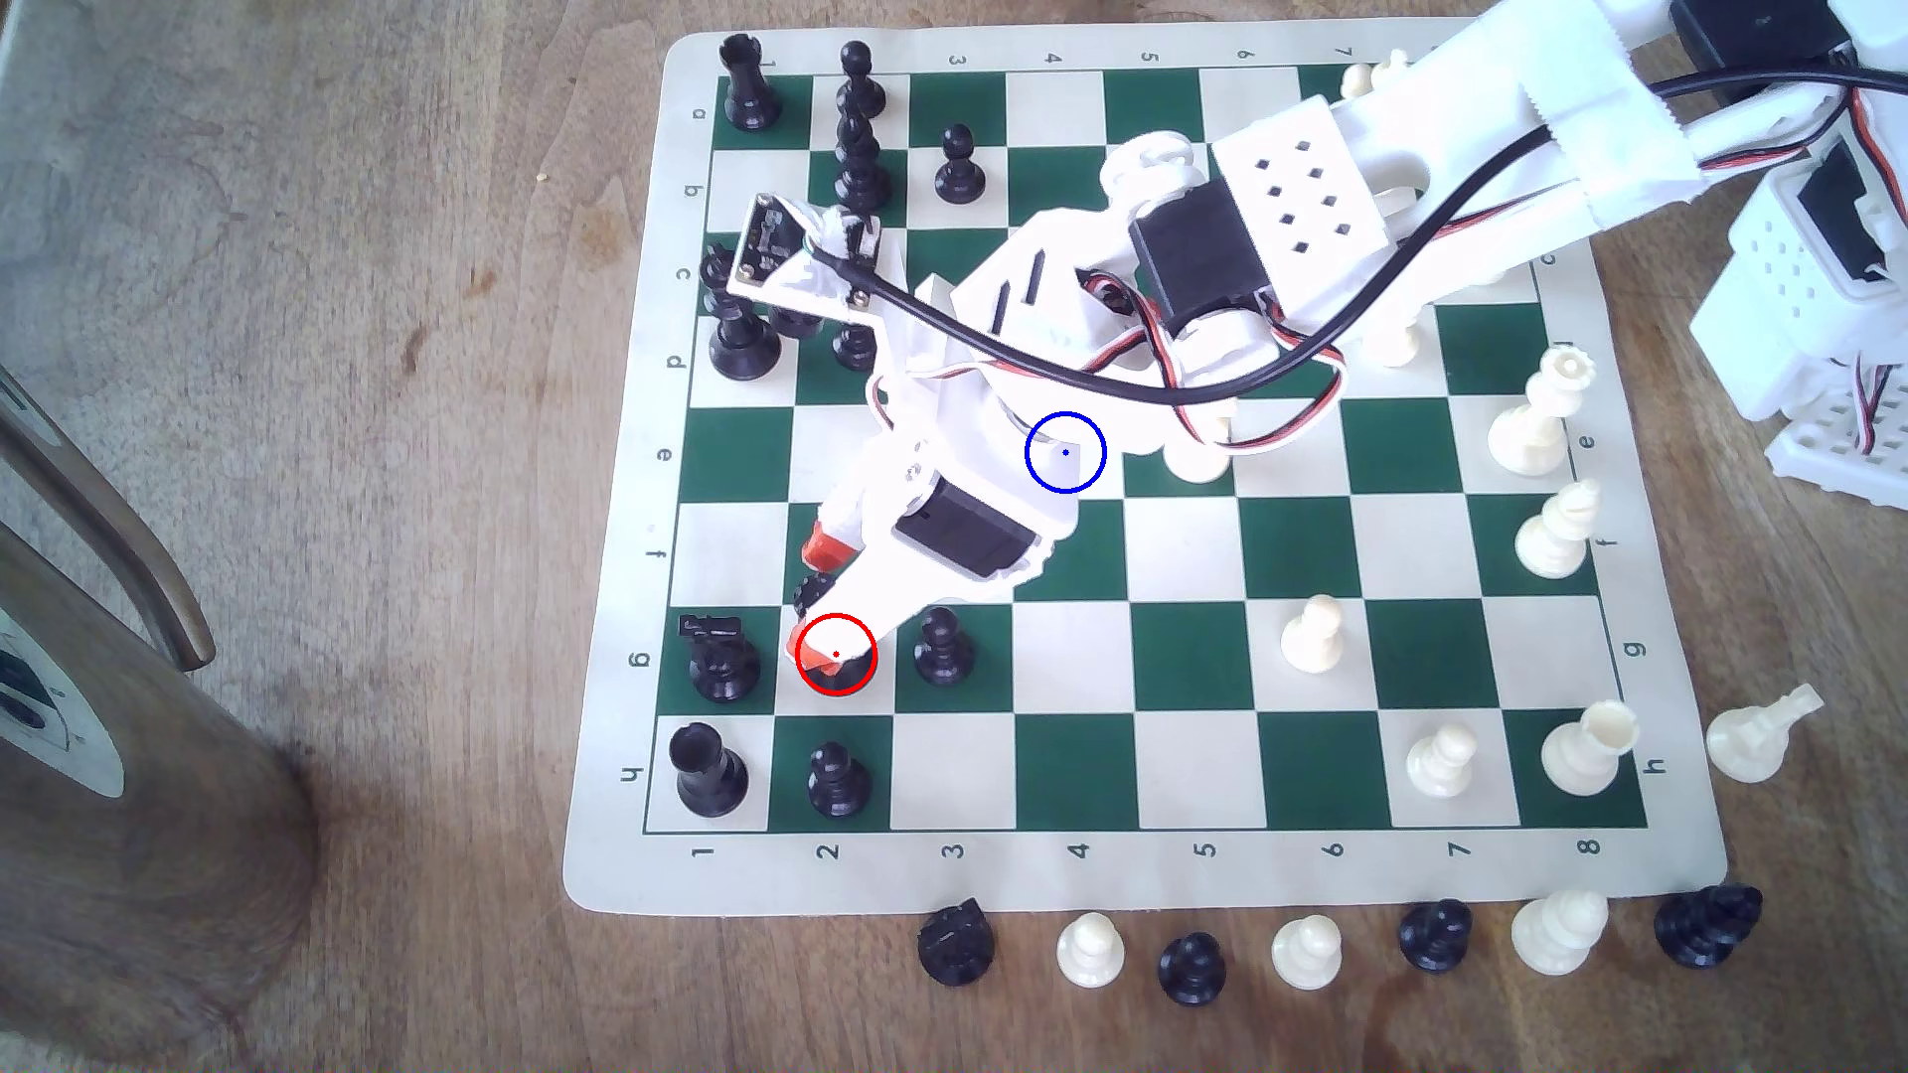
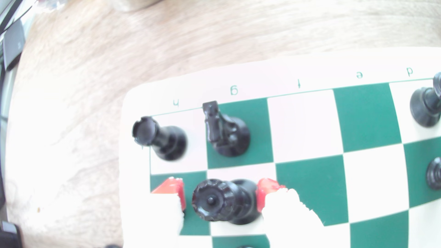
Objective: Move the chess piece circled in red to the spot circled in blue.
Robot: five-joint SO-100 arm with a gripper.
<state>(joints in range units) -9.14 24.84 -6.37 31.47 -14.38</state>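
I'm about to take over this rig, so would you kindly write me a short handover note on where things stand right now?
End effector: open, red-padded fingers straddling the black queen, one on each side; a gap shows on at least one side, so no grip yet.
Black queen: standing on its red-circled cream square at g2, beside the black knight and a black pawn in the exterior view.
Blue-circled spot: e4; the arm hangs over it in the exterior view, so I cannot tell if the square is free.
Done: approach and alignment.
Left: close, lift, carry to e4, set down, release.
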